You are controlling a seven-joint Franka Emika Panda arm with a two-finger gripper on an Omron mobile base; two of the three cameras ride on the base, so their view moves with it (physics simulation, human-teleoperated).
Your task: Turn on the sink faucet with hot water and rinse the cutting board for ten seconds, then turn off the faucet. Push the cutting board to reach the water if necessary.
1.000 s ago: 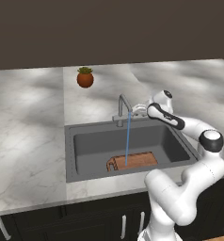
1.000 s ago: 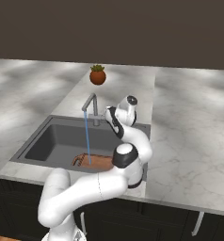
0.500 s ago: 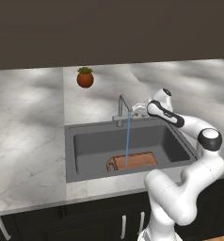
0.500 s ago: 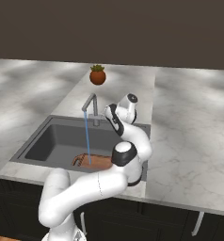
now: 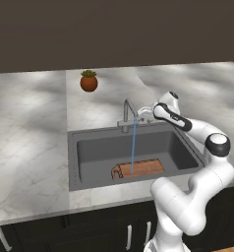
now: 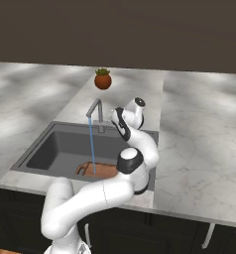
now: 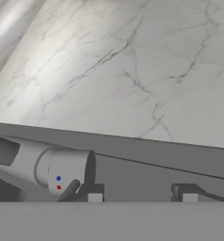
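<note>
One stream of water point(image 5: 133, 147) hits the board point(image 5: 138, 169) at frame centre. Hand point(image 7: 141, 194) sits beside the faucet point(image 5: 127, 114) lever, grip state unclear; slipping off leaves water running.

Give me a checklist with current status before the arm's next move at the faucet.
1. Water running from the faucet: ok.
2. Stream lands on the cutting board: ok.
3. Board lies flat in the sink: ok.
4. Gripper beside the faucet's lever end: ok, left fingertip close to it.
5. Fingers actually touching the lever: cannot tell.
6. Potted plant well away from the arm: ok.
</note>
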